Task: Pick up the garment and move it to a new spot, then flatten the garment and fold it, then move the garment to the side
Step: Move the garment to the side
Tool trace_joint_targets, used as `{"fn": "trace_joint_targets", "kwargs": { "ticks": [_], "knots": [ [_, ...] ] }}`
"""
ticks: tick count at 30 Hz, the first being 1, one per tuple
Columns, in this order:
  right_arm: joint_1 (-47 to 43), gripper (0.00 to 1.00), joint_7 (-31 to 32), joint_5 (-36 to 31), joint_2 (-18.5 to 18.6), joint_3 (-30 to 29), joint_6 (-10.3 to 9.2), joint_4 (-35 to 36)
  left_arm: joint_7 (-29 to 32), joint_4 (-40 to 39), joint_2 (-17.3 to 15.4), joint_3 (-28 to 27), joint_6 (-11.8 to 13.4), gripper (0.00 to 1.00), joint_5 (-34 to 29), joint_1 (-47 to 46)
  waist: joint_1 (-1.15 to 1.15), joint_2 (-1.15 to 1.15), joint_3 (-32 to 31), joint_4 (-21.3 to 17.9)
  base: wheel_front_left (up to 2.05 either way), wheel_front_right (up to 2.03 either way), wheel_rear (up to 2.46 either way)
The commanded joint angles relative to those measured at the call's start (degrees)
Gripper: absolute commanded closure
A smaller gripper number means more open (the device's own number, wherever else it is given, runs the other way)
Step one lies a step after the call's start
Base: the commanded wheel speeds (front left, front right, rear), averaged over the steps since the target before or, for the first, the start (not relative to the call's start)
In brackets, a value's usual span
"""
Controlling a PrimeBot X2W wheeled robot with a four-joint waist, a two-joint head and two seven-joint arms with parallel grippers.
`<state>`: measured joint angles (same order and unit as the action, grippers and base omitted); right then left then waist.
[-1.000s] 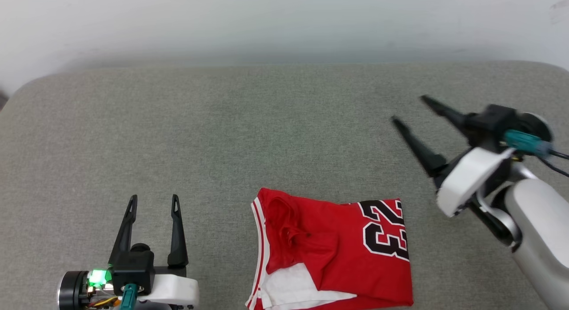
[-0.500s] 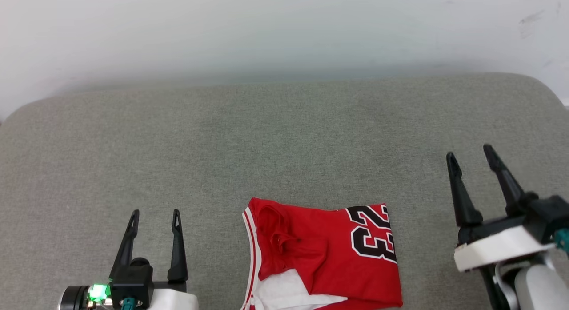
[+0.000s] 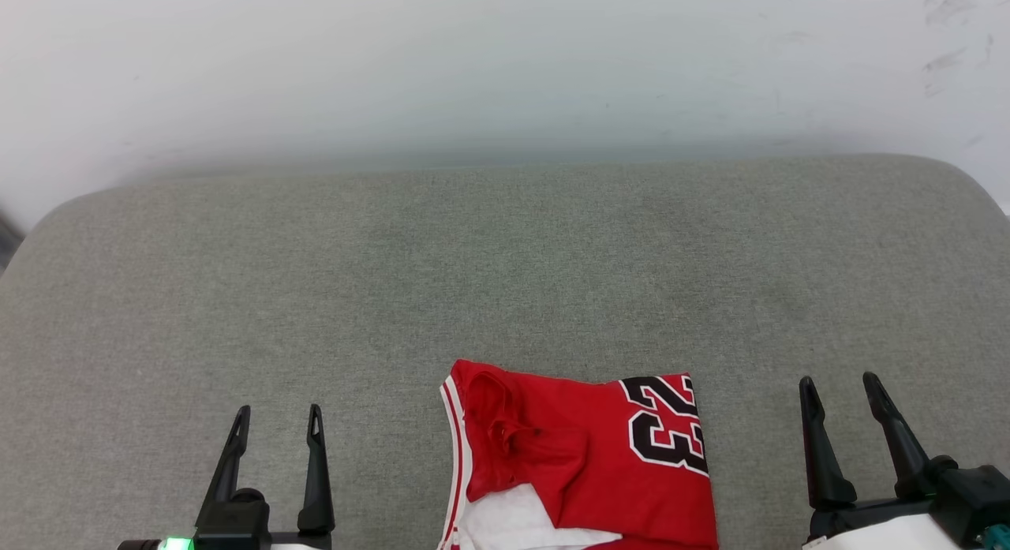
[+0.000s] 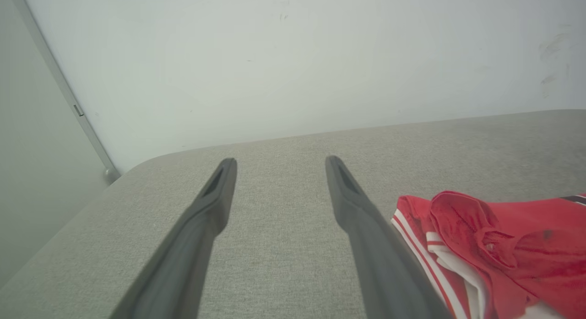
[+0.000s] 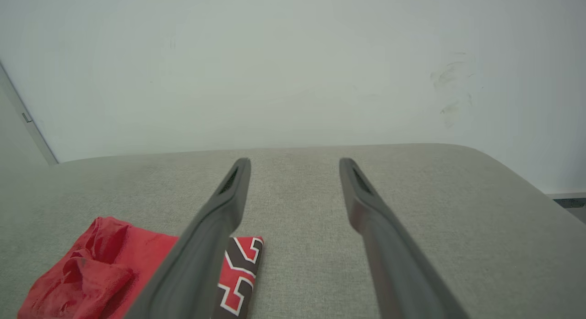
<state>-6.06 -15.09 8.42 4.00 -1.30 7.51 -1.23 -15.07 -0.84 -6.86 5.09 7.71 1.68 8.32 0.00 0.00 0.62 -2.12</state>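
Observation:
The garment (image 3: 584, 463), a red jersey folded into a rough rectangle with a black "23" on its right part and a white sleeve at its near edge, lies at the front middle of the grey cushion (image 3: 505, 266). My left gripper (image 3: 278, 412) stands open at the lower left, well clear of the jersey. My right gripper (image 3: 838, 380) stands open at the lower right, also apart from it. The left wrist view has the garment (image 4: 494, 250) to the right of the gripper (image 4: 280, 159). In the right wrist view the garment (image 5: 100, 264) lies left of the gripper (image 5: 295, 159).
A pale wall (image 3: 505, 61) rises behind the cushion. The cushion's rounded corners show at far left and far right. A grey door or panel edge (image 4: 68, 104) stands at the left.
The right arm has swung back and down to the lower right, fingers now pointing up. The camera has tilted, so the whole scene sits lower. The garment lies as before.

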Motion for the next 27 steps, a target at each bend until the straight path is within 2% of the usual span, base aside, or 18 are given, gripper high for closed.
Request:
{"fn": "trace_joint_targets", "kwargs": {
  "ticks": [1, 7, 11, 14, 17, 19, 22, 27],
  "knots": [
    [-0.3, 0.00, -0.1, -0.3, -0.4, -0.1, -0.05, 0.4, -0.1, -0.2, 0.0, -0.2, -0.1, 0.00, -0.3, 0.6, 0.00, 0.00, 0.0, 0.0, 0.00, 0.00, 0.00],
    [3.7, 0.00, -0.1, -1.2, 0.9, -1.1, -0.05, 1.8, -0.1, -0.2, 0.2, -0.5, -0.5, 0.00, -0.3, 0.4, 0.00, 0.00, 0.1, 0.2, 0.00, 0.00, 0.00],
    [9.4, 0.00, 0.7, -1.6, 4.5, -1.3, -0.04, 2.7, -0.1, 0.0, 0.5, -0.7, -0.6, 0.00, -0.3, -0.1, 0.00, 0.00, 0.5, 0.4, 0.00, 0.00, 0.00],
    [14.4, 0.00, 4.8, -1.5, 8.8, 0.7, -0.05, 3.1, -0.1, 0.0, 0.7, -0.7, -0.7, 0.00, -0.4, -0.3, 0.00, 0.00, 1.1, 0.5, 0.00, 0.00, 0.00],
    [19.1, 0.00, 12.8, 1.3, 13.3, 4.6, -0.05, 2.5, -0.1, -0.2, 0.9, -0.6, -0.8, 0.00, -0.6, -0.9, 0.00, 0.00, 2.0, 0.7, 0.00, 0.00, 0.00],
    [21.5, 0.00, 20.4, 4.9, 17.2, 8.7, -0.05, 1.6, -0.1, -0.2, 1.0, -0.6, -0.8, 0.00, -0.5, -1.3, 0.00, 0.00, 2.6, 0.8, 0.00, 0.00, 0.00],
    [23.8, 0.00, 33.4, 13.5, 22.6, 14.1, -0.05, 0.5, -0.1, -0.3, 1.2, -0.5, -0.9, 0.00, -0.7, -1.9, 0.00, 0.00, 3.6, 0.9, 0.00, 0.00, 0.00],
    [24.9, 0.00, 51.7, 29.2, 28.8, 18.4, -0.05, -0.7, -0.1, -0.5, 1.4, -0.4, -1.0, 0.00, -0.9, -3.5, 0.00, 0.00, 6.0, 1.2, 0.00, 0.00, 0.00]
  ]
}}
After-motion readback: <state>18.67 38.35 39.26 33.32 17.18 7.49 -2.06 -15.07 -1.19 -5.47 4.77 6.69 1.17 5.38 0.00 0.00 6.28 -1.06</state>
